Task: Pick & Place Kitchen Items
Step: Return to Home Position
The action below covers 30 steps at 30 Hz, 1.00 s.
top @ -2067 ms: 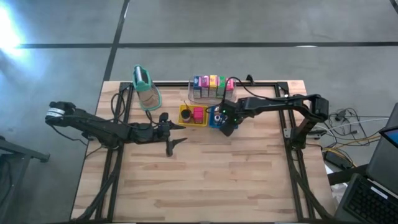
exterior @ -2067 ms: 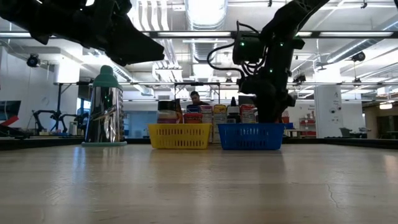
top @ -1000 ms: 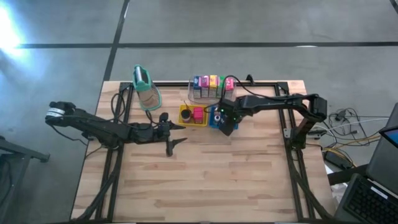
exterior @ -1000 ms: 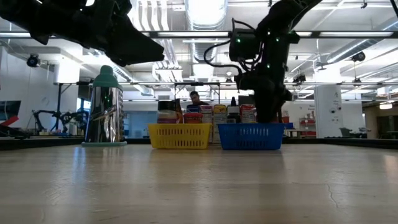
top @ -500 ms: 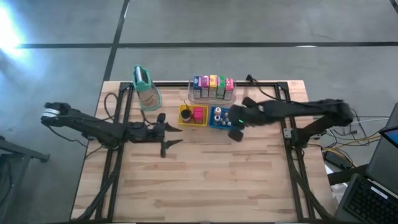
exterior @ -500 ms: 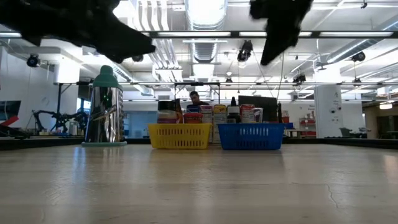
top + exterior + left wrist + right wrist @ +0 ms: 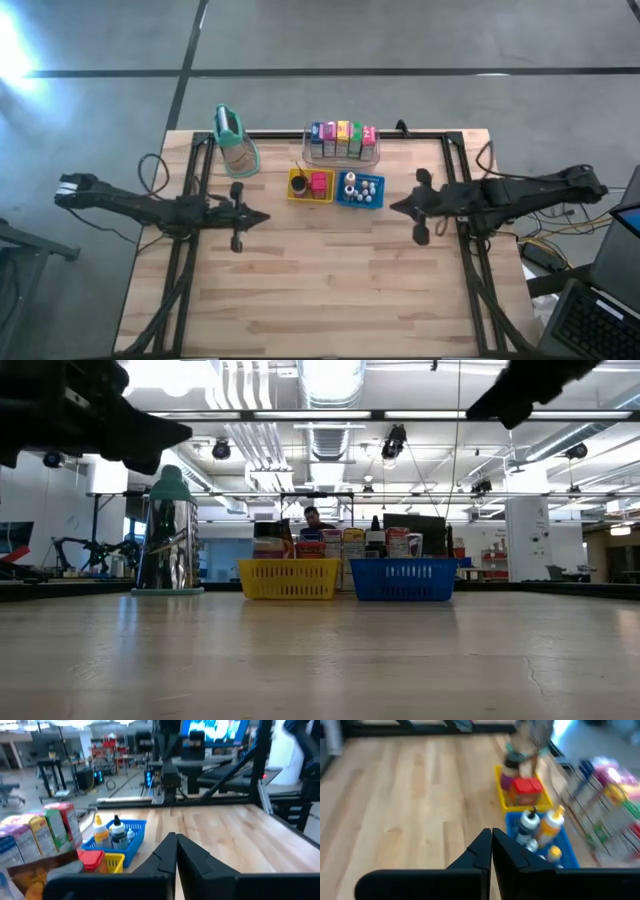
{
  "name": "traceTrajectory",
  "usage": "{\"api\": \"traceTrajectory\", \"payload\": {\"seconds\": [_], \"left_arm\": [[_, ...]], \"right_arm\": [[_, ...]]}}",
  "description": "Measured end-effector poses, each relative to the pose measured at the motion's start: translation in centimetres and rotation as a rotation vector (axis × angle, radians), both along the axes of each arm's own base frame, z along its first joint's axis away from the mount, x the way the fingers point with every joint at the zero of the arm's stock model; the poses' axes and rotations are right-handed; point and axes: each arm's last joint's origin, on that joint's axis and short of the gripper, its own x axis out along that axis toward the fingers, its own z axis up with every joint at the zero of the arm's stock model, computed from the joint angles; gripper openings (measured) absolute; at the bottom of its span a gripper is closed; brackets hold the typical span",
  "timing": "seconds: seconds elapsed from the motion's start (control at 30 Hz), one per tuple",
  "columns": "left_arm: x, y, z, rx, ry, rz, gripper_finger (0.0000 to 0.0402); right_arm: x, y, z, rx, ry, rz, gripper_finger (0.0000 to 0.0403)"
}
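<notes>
Colourful cartons [image 7: 343, 135] stand in a row in a clear bin at the table's far edge. In front of them, a yellow tray [image 7: 299, 195] holds a red block [image 7: 319, 183], and a blue tray [image 7: 362, 203] holds small bottles [image 7: 540, 822]. My left gripper [image 7: 266, 217] is shut and empty above the table, left of the trays. My right gripper [image 7: 393, 207] is shut and empty, right of the blue tray. Both wrist views show the shut fingers [image 7: 175, 842] [image 7: 491, 835] pointing toward the trays.
A tall tan container with a teal top [image 7: 233, 140] stands at the far left. Bare wood [image 7: 330, 290] fills the table's near half. A person [image 7: 316, 517] sits in the room beyond the table. Cables and a laptop lie off the right edge.
My right gripper has risen out of the blue tray and drawn back toward the table's right edge. My left gripper has drawn back toward the left edge and shut. The trays and cartons have stayed in place.
</notes>
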Motion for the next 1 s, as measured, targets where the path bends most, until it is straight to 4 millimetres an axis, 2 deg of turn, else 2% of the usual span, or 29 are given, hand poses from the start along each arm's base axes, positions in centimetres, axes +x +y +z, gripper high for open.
{"api": "traceTrajectory", "payload": {"seconds": [0.23, 0.53, 0.77, 1.0], "left_arm": [[-1.4, 0.4, -1.3, 0.034, -0.039, -0.012, 0.0004], [-1.7, 0.7, -2.3, 0.027, 0.026, -0.066, 0.0005], [-1.7, 0.7, -2.7, -0.019, 0.063, -0.061, 0.0021], [-1.7, 0.7, -2.8, -0.020, 0.074, -0.061, 0.0023]], "right_arm": [[-2.8, -0.4, -2.1, -0.099, -0.165, 0.093, 0.0008], [-5.3, -0.7, -4.5, -0.051, -0.233, 0.106, 0.0008], [-6.3, -0.9, -6.1, -0.014, -0.256, 0.090, 0.0008], [-6.3, -0.9, -7.3, -0.050, -0.229, 0.101, 0.0008]]}}
